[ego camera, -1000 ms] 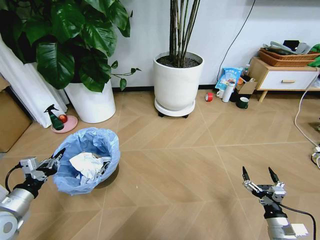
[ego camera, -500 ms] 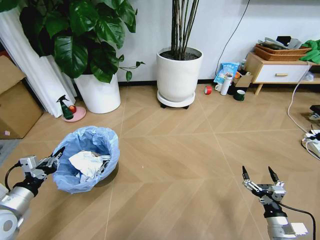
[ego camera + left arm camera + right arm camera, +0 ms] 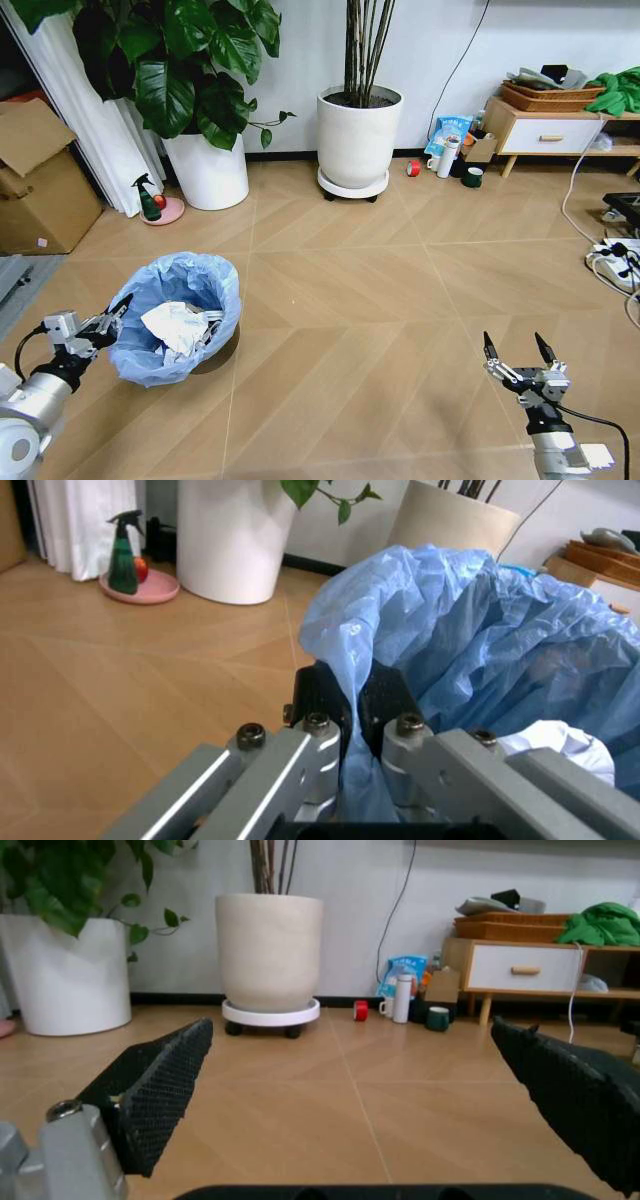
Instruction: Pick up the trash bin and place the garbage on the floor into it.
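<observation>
One trash bin (image 3: 178, 318) sits low on the robot's left side, its baggy blue liner spilling over the rim, and there's crumpled white paper (image 3: 175, 325) already lying inside it. The left gripper (image 3: 112, 313) is clamped right on the near edge, fingers pinched together over rim and plastic alike; the left wrist view shows that bite up close, dark pads (image 3: 325, 697) squeezing the blue bag (image 3: 470, 645). Over on the right, the right gripper (image 3: 515, 350) hangs above bare floor (image 3: 380, 300), its two black fingers spread wide apart with nothing between them. Farther back, two white plant pots (image 3: 359, 137) stand by the wall, a green spray bottle (image 3: 148, 198) stands on a pink dish, and a red tape roll (image 3: 413, 168) lies near the wooden side table (image 3: 545, 132).
</observation>
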Robot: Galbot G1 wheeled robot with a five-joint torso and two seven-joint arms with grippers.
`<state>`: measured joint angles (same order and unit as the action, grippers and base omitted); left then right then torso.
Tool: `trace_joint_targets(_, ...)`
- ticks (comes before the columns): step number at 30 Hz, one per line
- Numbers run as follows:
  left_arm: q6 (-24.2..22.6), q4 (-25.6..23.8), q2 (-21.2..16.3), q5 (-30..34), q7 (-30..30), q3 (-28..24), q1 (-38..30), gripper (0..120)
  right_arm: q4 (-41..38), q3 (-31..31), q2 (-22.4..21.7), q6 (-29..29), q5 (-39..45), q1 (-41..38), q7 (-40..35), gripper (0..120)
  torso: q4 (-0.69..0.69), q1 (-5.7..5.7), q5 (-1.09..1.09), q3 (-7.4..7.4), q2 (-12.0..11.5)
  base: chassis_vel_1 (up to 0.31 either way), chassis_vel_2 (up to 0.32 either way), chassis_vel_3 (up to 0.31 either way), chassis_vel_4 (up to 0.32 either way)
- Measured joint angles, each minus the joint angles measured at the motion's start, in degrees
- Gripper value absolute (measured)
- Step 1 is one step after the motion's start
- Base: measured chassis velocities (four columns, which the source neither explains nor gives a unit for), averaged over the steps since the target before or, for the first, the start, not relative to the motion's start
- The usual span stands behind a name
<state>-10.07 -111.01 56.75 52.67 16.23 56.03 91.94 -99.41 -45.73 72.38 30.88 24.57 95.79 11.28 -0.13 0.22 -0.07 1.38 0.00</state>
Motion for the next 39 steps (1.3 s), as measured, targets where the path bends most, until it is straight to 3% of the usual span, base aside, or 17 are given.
trace_joint_targets(39,0.06,-1.28,0.59,0.26,0.05,1.07,1.54,0,-1.29,-0.50,-0.29,0.51,1.11,1.38,1.03,100,0.00,0.00,0.02,0.00,0.00,0.217,-0.158,-0.217,0.158)
